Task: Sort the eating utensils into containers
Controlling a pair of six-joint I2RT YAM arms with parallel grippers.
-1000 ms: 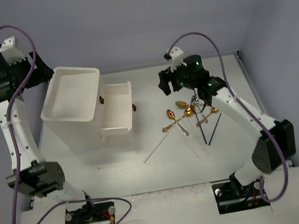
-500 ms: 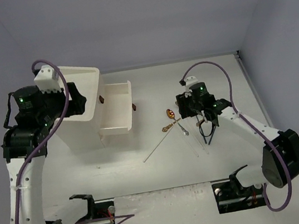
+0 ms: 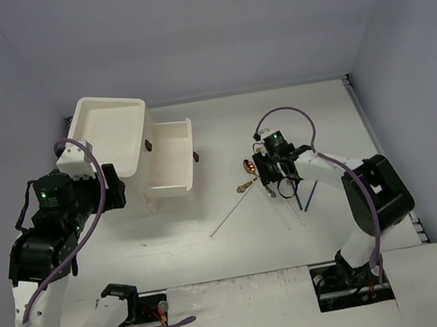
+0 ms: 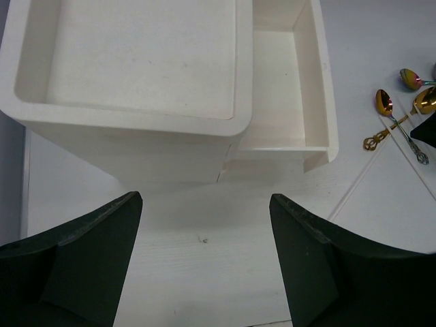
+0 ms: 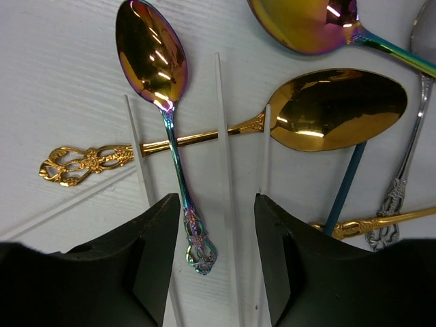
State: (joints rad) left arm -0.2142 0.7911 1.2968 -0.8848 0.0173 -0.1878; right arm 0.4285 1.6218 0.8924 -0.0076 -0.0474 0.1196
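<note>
The eating utensils lie in a loose pile right of centre. My right gripper is open and low over them. In the right wrist view its jaws straddle the handle end of a rainbow spoon and a clear chopstick, gripping nothing. A gold spoon, a teal chopstick and a silver spoon lie beside them. The white cabinet has one drawer pulled out, empty. My left gripper is open and empty over bare table in front of the cabinet.
A lone clear chopstick lies on the table left of the pile. Dark chopsticks point toward the near edge. The open drawer shows a brown knob. Grey walls enclose the table.
My left arm has swung from high at the back left to a place still high in front of the cabinet. My right gripper has dropped and shifted toward the near edge onto the utensil pile.
</note>
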